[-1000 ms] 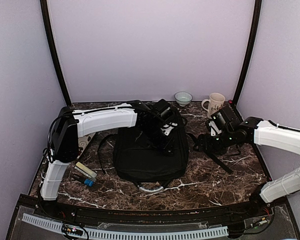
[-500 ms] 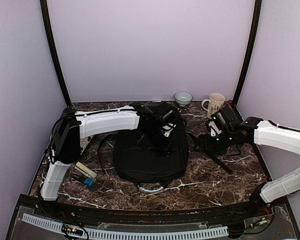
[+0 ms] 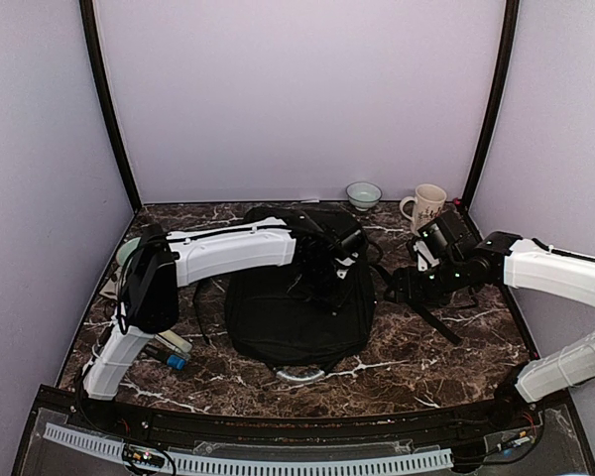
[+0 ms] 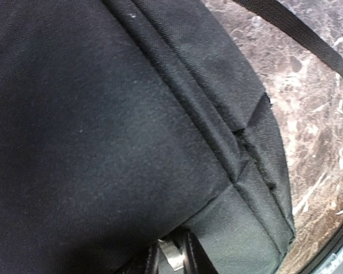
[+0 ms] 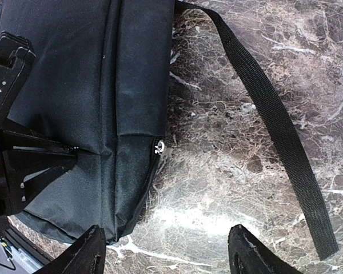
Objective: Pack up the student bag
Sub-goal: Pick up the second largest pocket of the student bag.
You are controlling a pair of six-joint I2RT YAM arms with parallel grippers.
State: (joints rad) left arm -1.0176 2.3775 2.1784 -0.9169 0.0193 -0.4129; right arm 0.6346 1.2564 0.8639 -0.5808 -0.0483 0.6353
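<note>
**Mia:** What just changed?

**Ben:** The left arm swung over to the right. The left pincer [image 3: 337, 286] now sits over the far right part of the bag [image 3: 283, 317]. Its jaws have been closing bit by bit. The right pincer [image 5: 170, 254] did not move at all.

**Mia:** Did the left one grab something?

**Ben:** I cannot tell. Its own camera is very close to the black cloth. A little silver bit [image 4: 170, 255] shows right at its tips, but the view is too dark to see if it is pinched.

**Mia:** And the right one?

**Ben:** Its jaws are wide apart, with nothing between them. The corner of the bag is just in front of it, and a zip tab [image 5: 158, 146] is a little further on.

**Mia:** So what does that mean for packing?

**Ben:** I think the left pincer is trying to get hold of the bag so it can be opened. Nothing looks packed yet.

**Mia:** Where is the bag?

**Ben:** It lies flat on the table [image 3: 426, 347], right under the left pincer and just left of the right pincer.

**Mia:** What does it look like?

**Ben:** It is big, black and soft, with seams down its side. It looks zipped shut. A long black strap [image 5: 274, 131] lies flat on the table off to the right pincer's right. A silvery loop [image 3: 299, 374] sticks out of the bag's near end, away from both pincers.
</note>
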